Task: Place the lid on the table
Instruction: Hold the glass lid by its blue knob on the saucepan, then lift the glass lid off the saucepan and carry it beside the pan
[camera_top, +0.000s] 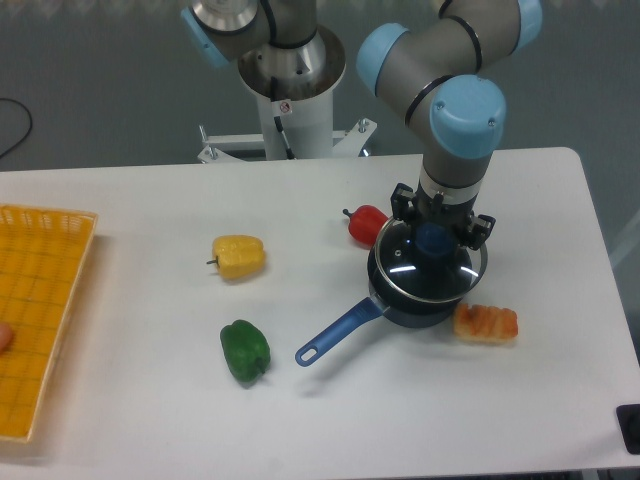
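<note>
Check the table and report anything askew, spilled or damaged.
Nothing stands out. The lid is held just above the saucepan, with the claw at its knob. The three peppers and the pastry lie loose on the table, unspilled and undamaged.

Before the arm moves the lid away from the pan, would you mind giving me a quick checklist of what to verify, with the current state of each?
1. Gripper centred over the lid's blue knob: ok.
2. Fingers closed on the knob: ok.
3. Lid clear of the saucepan: ok, already lifted.
4. Bare table available in front for set-down: ok.
5. Red pepper and bread piece sit right beside the pan: not ok for a low sideways move.
6. Pan handle unobstructed: ok.
</note>
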